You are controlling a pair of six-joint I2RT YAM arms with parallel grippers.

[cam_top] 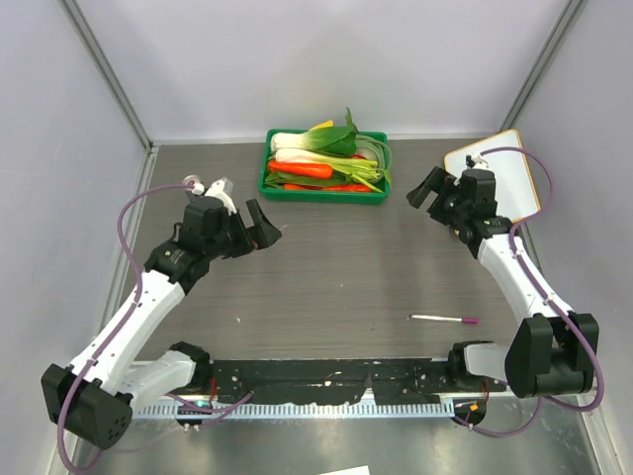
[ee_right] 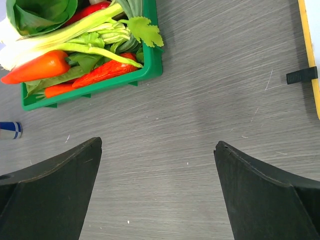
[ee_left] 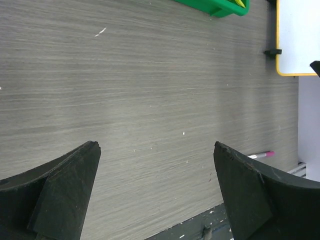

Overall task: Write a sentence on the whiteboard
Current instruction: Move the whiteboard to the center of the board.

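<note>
Black left fingers [ee_left: 70,180] and right fingers [ee_right: 260,195] both gape wide, holding nothing above the wood-grain bench [cam_top: 346,267]. Outward, the marker [cam_top: 445,319] lies flat near 5 o'clock and the whiteboard [cam_top: 509,178] sits at 2 o'clock beside the right wrist. A shallow pinch could roll the slim marker away, and the board, if loose, might skid under writing pressure.

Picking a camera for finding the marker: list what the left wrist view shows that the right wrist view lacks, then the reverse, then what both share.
Left wrist only: the thin white pen with a magenta cap, lying on the grey wood-grain table. Right wrist only: orange and red vegetables in the green plastic tray, and a small blue-and-white object at the left edge. Both: that tray, the yellow-rimmed white whiteboard, the table, plus an open gripper each: left gripper, right gripper.
</note>
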